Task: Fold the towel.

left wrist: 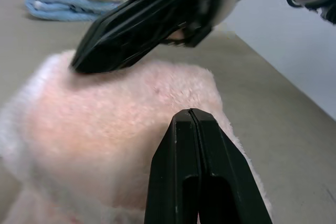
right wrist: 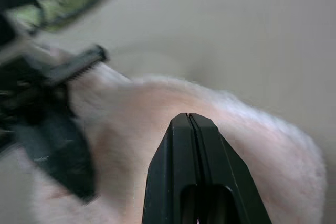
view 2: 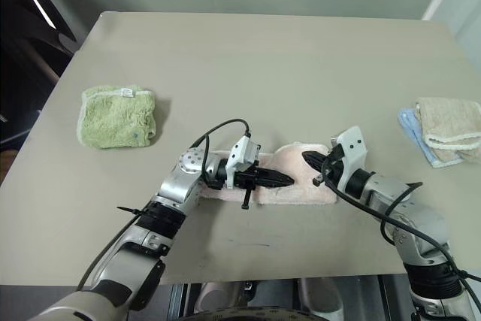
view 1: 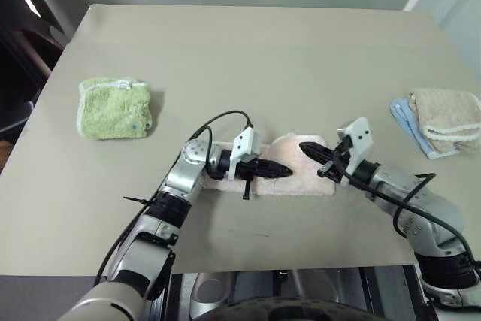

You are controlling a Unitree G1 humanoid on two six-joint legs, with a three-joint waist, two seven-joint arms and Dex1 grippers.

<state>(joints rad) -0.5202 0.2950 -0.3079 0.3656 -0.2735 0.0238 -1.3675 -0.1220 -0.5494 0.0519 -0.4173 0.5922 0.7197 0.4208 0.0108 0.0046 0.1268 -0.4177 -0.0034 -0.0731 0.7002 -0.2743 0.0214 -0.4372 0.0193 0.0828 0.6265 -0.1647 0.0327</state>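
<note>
Towel: the pink towel (view 1: 301, 171) lies bunched in a small folded heap well back from the front edge of the bench (view 1: 248, 58), with a hump in its middle.
Left gripper (view 1: 284, 171): its fingers are pressed together, and the tip lies just right of the towel's middle. I cannot tell if any cloth is pinched.
Right gripper (view 1: 305, 146): its fingers are pressed together too, with the tip at the top of the hump.
Other cloths: the green towel (view 1: 114, 107) is well to the left of the pink towel; the beige and blue cloths (view 1: 440, 121) are well to its right.
What could go wrong: if the shut fingers only push and hold no cloth, the towel may slide or bunch up more. The two tips are close and could bump.
</note>
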